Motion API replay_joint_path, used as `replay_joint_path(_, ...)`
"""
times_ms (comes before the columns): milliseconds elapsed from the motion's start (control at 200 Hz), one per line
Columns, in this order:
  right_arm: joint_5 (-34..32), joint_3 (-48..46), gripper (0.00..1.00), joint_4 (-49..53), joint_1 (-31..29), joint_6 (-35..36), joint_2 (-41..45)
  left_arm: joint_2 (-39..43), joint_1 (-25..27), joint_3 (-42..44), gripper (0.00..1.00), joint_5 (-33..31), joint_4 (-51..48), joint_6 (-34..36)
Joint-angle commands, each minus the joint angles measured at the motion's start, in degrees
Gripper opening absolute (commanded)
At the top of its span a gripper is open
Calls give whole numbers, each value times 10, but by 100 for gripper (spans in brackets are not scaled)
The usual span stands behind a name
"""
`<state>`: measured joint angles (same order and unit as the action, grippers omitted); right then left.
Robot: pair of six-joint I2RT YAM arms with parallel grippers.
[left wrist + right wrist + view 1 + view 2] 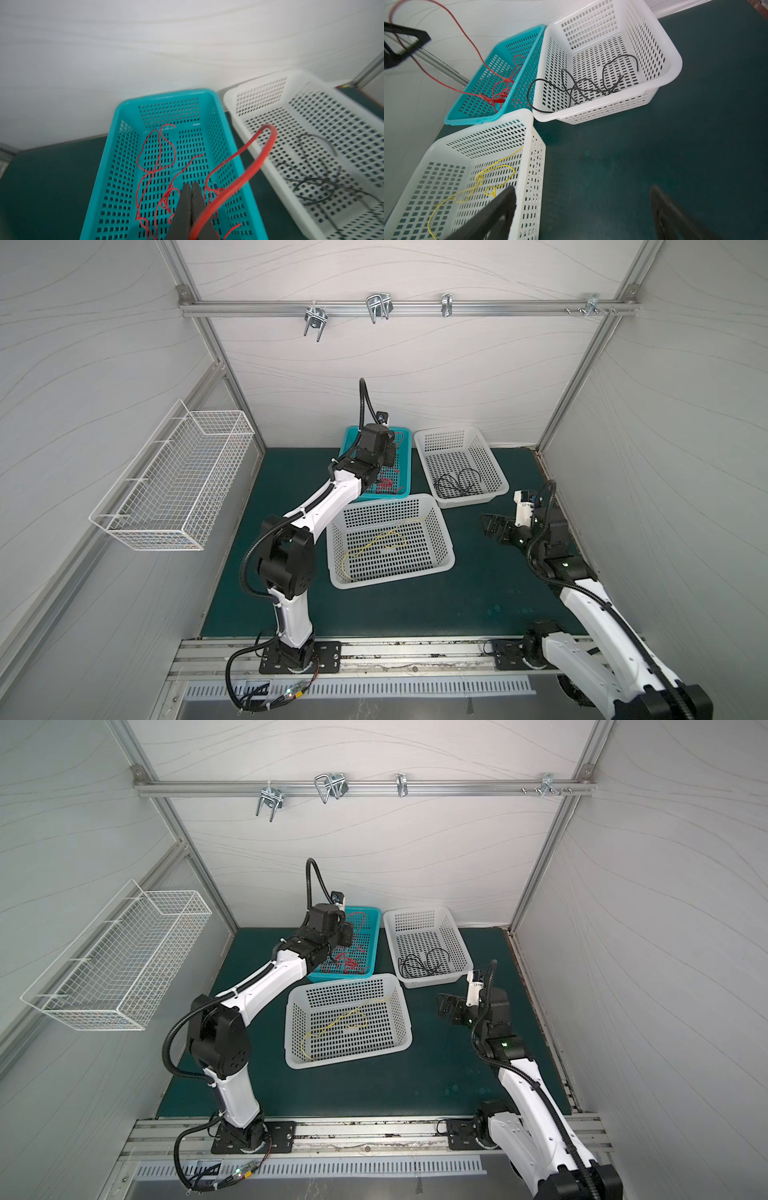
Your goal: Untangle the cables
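Note:
Thin red cables (158, 158) lie tangled in the teal basket (166, 95) at the back. My left gripper (191, 186) hangs above them, shut on one red cable (268, 133) that loops up out of its fingers and back down into the tangle. In both top views the wrist hides those fingers over the teal basket (399, 430). A yellow cable (492, 178) lies in the near white basket (395, 578), and black cables (591, 87) in the far white basket (449, 431). My right gripper (583, 195) stands open over the green mat (415, 605), right of the near basket, holding nothing.
A white wire basket (174, 477) hangs on the left wall. Metal hooks (378, 306) sit on the rail across the back wall. The three plastic baskets stand close together on the mat. Walls close in on both sides.

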<state>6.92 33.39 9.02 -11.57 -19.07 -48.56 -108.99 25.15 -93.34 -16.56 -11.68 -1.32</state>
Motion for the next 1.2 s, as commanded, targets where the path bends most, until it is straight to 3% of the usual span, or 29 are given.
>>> replay_joint_path(0, 2, 16, 99, -16, -3, -5, -7, -19, 4, -24, 0, -35, -34, -14)
replay_joint_path(160, -28, 15, 99, -15, -2, -10, -19, -33, 2, -15, 0, -36, -63, -22)
replay_joint_path(245, -61, 17, 99, -6, -3, -23, -28, -32, 1, -10, 26, -41, -71, -27)
replay_joint_path(315, -78, 19, 99, 1, -2, -30, -34, -25, 2, -1, 41, -40, -71, -33)
replay_joint_path(675, -135, 27, 99, 50, 11, -43, -50, 33, 1, 31, 89, 15, -71, -47)
replay_joint_path(705, -132, 27, 99, 51, 14, -43, -51, 40, 2, 35, 99, 23, -68, -48)
replay_joint_path(1020, -109, 15, 99, 51, 33, -41, -55, 110, 0, 75, 99, 162, -46, -47)
replay_joint_path(1196, -108, 11, 99, 53, 39, -34, -53, 171, 0, 131, 99, 170, -15, -56)
